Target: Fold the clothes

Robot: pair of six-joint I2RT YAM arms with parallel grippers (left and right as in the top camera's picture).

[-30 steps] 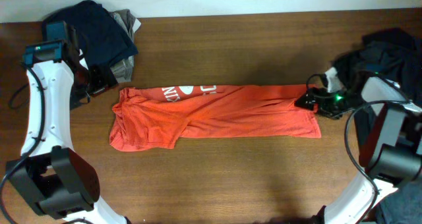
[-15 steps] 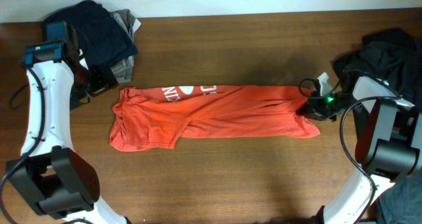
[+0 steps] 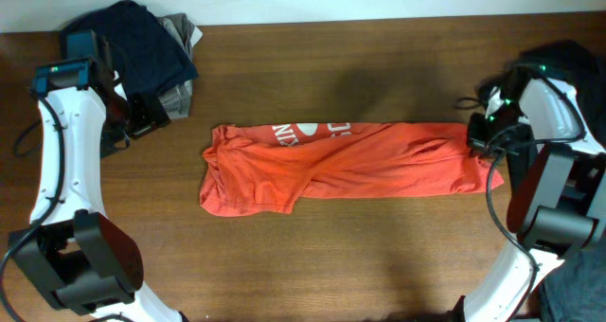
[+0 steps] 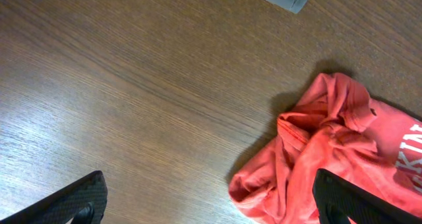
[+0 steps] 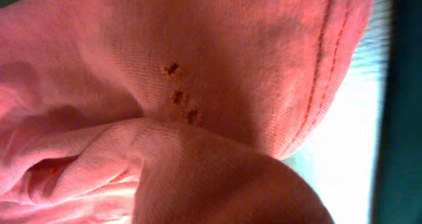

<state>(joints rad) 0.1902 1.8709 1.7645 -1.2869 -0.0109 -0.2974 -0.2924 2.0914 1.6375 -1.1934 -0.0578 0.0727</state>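
**Operator:** Where does the garment lie relative to the jaws?

**Technician:** The orange-red short-sleeved T-shirt of soft fabric with white lettering (image 3: pixel 350 166) lies as a long band across the middle of the brown wooden table (image 3: pixel 312 265). Its bunched sleeve end points toward the left arm. The right gripper (image 3: pixel 483 137) sits at the opposite end with its jaws closed on the fabric there. The left gripper (image 3: pixel 144 116) is well apart from the T-shirt, near the table's far left corner. Its jaws are spread fully wide and hold nothing.

**Operator:** What does each view add?

**Technician:** Only the overhead view shows the full band, with the lettering along its far edge. It also shows the dark navy folded garment (image 3: pixel 147 43) and the grey folded garment (image 3: pixel 180 33) behind the left gripper, and a dark heap of cloth (image 3: pixel 559 71) behind the right arm.

The left wrist view shows both black fingers (image 4: pixel 72 201) at the frame's lower corners, the left one over bare wood and the right one over the fabric. The crumpled sleeve end (image 4: pixel 323 151) lies between and ahead of them, untouched.

The right wrist view is filled with orange-red fabric pressed close — a stitched hem (image 5: pixel 326 72) and three small holes (image 5: pixel 179 95). The fingers themselves are hidden.
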